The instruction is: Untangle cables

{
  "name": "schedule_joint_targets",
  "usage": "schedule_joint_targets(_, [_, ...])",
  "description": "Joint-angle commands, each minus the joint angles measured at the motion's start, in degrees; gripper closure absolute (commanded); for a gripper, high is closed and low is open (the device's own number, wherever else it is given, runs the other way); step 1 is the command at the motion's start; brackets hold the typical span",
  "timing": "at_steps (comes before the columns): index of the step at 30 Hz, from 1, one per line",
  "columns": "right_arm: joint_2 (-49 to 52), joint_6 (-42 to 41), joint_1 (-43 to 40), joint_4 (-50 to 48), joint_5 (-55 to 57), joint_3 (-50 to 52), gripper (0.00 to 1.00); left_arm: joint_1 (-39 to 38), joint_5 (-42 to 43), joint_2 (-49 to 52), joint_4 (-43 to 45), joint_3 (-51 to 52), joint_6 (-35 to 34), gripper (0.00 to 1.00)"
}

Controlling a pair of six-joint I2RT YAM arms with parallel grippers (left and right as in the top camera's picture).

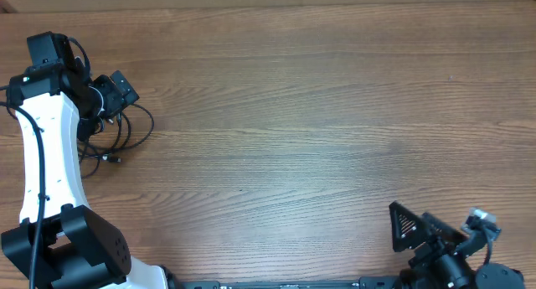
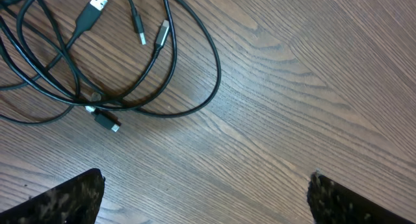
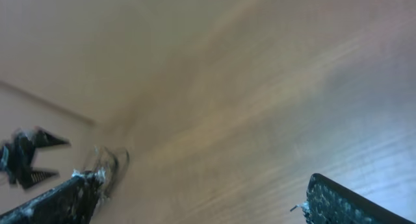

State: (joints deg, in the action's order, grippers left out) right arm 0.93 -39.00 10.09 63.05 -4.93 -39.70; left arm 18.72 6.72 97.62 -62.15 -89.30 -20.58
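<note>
Entry, two-arm station. We note a brown wood-grain table [image 1: 335,113] carrying one loose heap of thin black flexible cables [image 1: 121,136]. The heap lies close to the left edge of the table, in its far half, well apart from the right edge.

From the left wrist view we count several overlapping loops of the cables [image 2: 195,94] crossing one another. One cord ends in a flat silver-white plug [image 2: 97,2]. Two small dark plugs [image 2: 162,34] lie side by side inside the largest loop, and another short dark plug [image 2: 109,122] sticks out at the loop's lower side. We cannot tell which plug belongs to which cord.

The left gripper [image 1: 111,92] stands over the far side of the heap. Its black speckled fingers are spread wide. In its own camera the left gripper [image 2: 205,198] has only bare wood between the jaws, and the cords lie beyond the fingertips.

The right gripper [image 1: 423,230] sits near the near right corner of the table, far from the heap. Its wrist picture is blurred, yet the right gripper [image 3: 201,204] shows its jaws spread with nothing between them.
</note>
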Motion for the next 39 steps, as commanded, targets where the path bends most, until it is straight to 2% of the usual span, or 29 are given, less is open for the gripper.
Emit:
schedule_joint_targets(1, [-0.7, 0.3, -0.5, -7.0, 7.6, 1.2, 0.0, -0.3, 0.4, 0.1, 0.0, -0.7, 0.5, 0.01])
schedule_joint_targets(3, [-0.7, 1.2, -0.5, -13.3, 10.1, 2.3, 0.0, -0.3, 0.3, 0.1, 0.0, -0.7, 0.5, 0.0])
schedule_joint_targets(9, [-0.7, 13.0, -0.5, -39.3, 9.7, 9.5, 0.0, -0.3, 0.3, 0.1, 0.0, -0.7, 0.5, 0.0])
schedule_joint_targets(19, [-0.8, 29.6, -0.5, -75.6, 2.0, 26.5, 0.0, -0.3, 0.4, 0.1, 0.0, -0.7, 0.5, 0.01])
schedule_joint_targets(24, [-0.8, 30.6, -0.5, -82.2, 2.3, 33.0, 0.0, -0.3, 0.3, 0.1, 0.0, -0.7, 0.5, 0.0])
schedule_joint_targets(31, [-0.8, 30.5, -0.5, -82.4, 2.2, 39.3, 0.0, -0.3, 0.3, 0.1, 0.0, -0.7, 0.5, 0.0])
schedule_joint_targets(39, [-0.8, 30.6, -0.5, -68.8, 2.9, 39.3, 0.0, -0.3, 0.3, 0.1, 0.0, -0.7, 0.4, 0.0])
